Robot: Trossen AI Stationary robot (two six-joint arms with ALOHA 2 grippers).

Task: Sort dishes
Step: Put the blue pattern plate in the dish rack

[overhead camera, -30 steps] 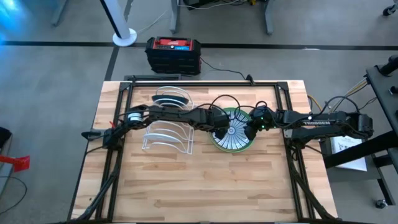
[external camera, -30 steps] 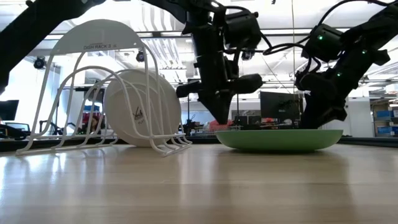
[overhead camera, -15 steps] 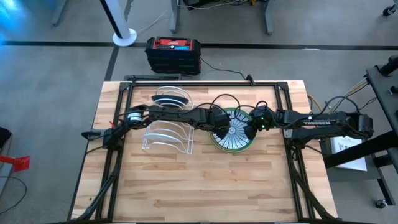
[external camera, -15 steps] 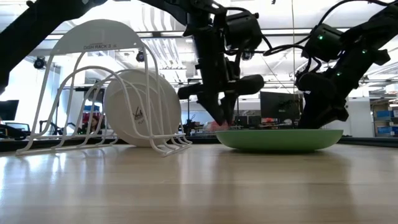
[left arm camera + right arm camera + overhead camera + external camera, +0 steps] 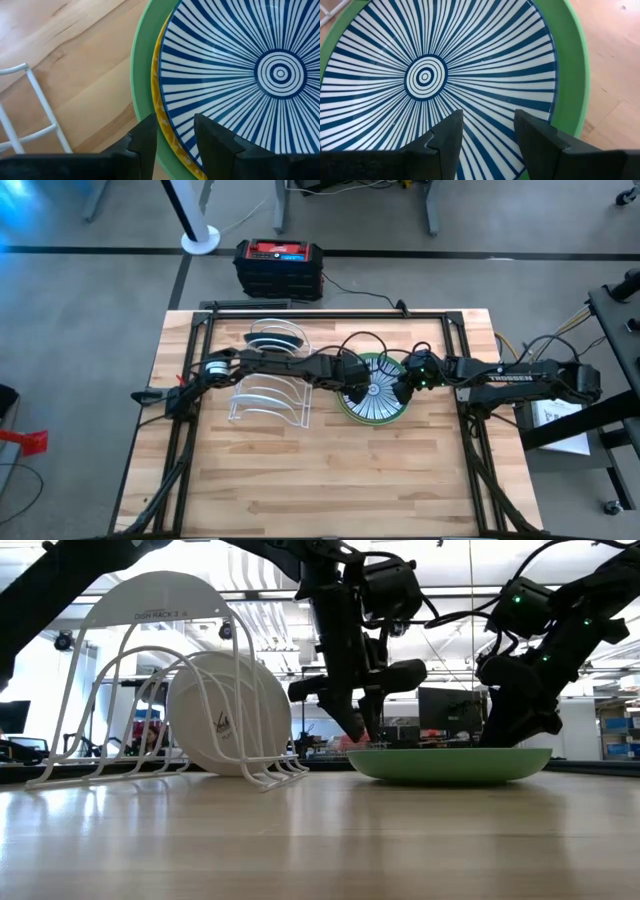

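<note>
Three plates lie stacked right of the table's middle. The plain light green plate (image 5: 376, 423) is at the bottom, the yellowish patterned plate (image 5: 156, 97) is in the middle, and the white plate with blue radial lines (image 5: 382, 400) is on top. My left gripper (image 5: 172, 142) is open, with one finger outside and one inside the upper plates' left rim. My right gripper (image 5: 487, 135) is open low over the right part of the blue-lined plate (image 5: 425, 75). Another plate (image 5: 230, 715) stands on edge in the white wire rack (image 5: 120, 690), its pale underside showing. My left gripper points down at the stack's left rim (image 5: 159, 115), its fingers on either side of the yellow and blue-lined plates' edges; I cannot tell whether they touch. My right gripper points down into the blue-lined plate (image 5: 485, 90); I cannot tell whether it touches.
The wire rack (image 5: 265, 395) stands just left of the stack, close to my left arm. A black and red box (image 5: 280, 265) sits on the floor beyond the far edge. Bare wood (image 5: 330, 480) spreads toward the near edge.
My left gripper has edged a little toward the table's right, low at the stack's left rim. The plates have stayed where they were.
</note>
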